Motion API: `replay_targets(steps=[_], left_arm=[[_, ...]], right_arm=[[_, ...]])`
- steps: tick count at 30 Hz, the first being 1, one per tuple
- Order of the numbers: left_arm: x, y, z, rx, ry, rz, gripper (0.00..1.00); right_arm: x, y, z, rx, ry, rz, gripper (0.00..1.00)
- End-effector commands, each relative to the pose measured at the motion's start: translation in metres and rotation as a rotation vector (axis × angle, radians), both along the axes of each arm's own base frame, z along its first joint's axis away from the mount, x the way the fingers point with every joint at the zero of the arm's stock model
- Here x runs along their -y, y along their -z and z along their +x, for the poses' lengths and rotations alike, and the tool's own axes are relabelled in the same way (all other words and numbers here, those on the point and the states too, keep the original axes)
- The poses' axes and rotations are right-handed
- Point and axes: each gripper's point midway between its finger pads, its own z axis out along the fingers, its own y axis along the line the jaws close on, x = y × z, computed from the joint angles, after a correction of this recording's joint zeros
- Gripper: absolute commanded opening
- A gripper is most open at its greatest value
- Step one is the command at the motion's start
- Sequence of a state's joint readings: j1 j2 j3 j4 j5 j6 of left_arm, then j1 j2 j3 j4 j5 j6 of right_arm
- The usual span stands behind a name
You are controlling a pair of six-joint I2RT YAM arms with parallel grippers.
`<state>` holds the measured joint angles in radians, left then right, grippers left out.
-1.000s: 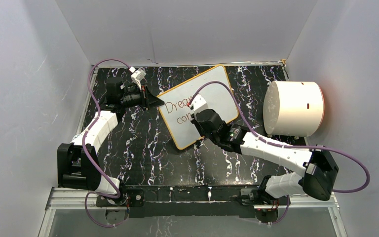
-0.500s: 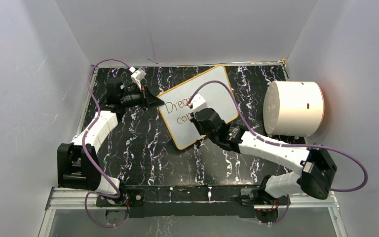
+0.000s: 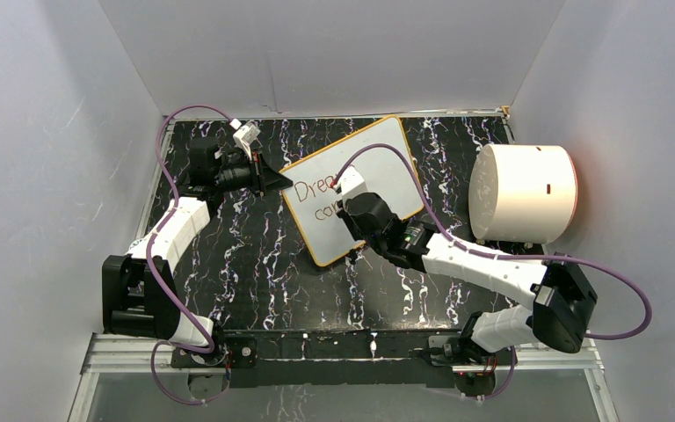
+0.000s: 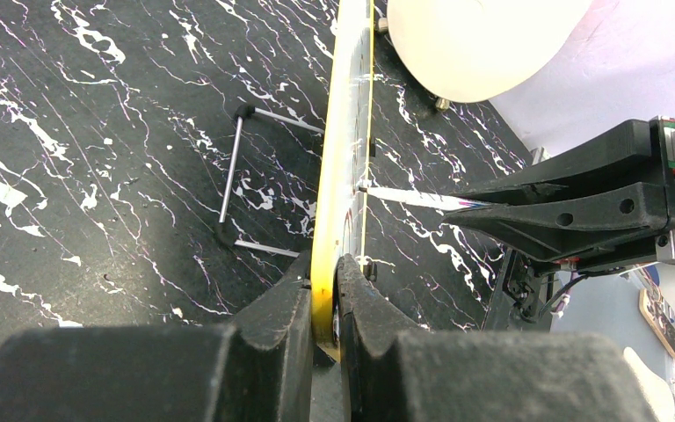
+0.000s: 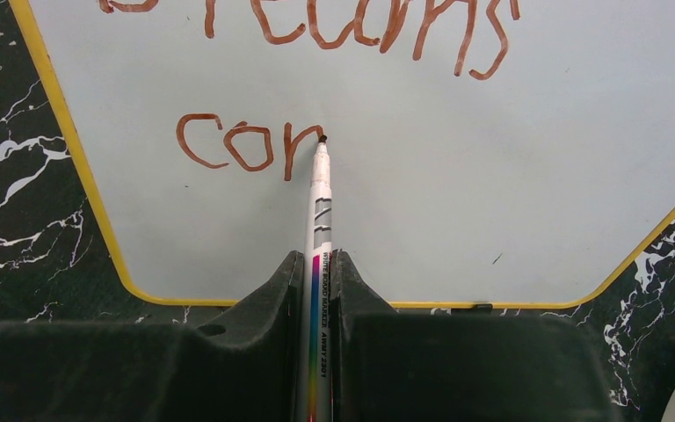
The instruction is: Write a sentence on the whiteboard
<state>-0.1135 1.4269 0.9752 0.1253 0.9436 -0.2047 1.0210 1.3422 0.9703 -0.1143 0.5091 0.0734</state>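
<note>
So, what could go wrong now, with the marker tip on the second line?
1. The left hand pinches only the rim of the whiteboard. Pressure from the marker could twist the board out of that grip.
2. The tip touches the third letter. If the marker slips in the right hand, it may smear the brown letters.

Bright, even light from overhead; only soft, short shadows on the dark bench (image 3: 255,255) beneath both arms. Faint reddish glow along the outer edge of the white cylinder (image 3: 527,193), well to the right of the right claw (image 5: 316,264). Crisp ahead of that claw: marker (image 5: 319,202) print and whiteboard (image 5: 492,176) strokes readable. Blurred, dark foreground at the left claw (image 4: 327,268); washed-out glare on the cylinder beyond it.
</note>
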Motion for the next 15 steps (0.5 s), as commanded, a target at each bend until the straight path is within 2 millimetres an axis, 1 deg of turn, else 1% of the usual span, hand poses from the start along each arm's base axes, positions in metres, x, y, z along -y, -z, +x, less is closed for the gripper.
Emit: replay_targets(steps=[1, 8, 15], left_arm=[[-0.0081, 0.0524, -0.0032, -0.102, -0.050, 0.125, 0.00], [-0.0079, 0.0522, -0.0035, -0.102, -0.048, 0.124, 0.00], [-0.0079, 0.0524, -0.0036, -0.103, -0.048, 0.124, 0.00]], right_arm=[[-0.0130, -0.0249, 0.0111, 0.054, 0.000, 0.064, 0.00], [-0.0109, -0.0234, 0.0147, 0.059, 0.014, 0.053, 0.00], [-0.0044, -0.0280, 0.0179, 0.073, 0.035, 0.059, 0.00]])
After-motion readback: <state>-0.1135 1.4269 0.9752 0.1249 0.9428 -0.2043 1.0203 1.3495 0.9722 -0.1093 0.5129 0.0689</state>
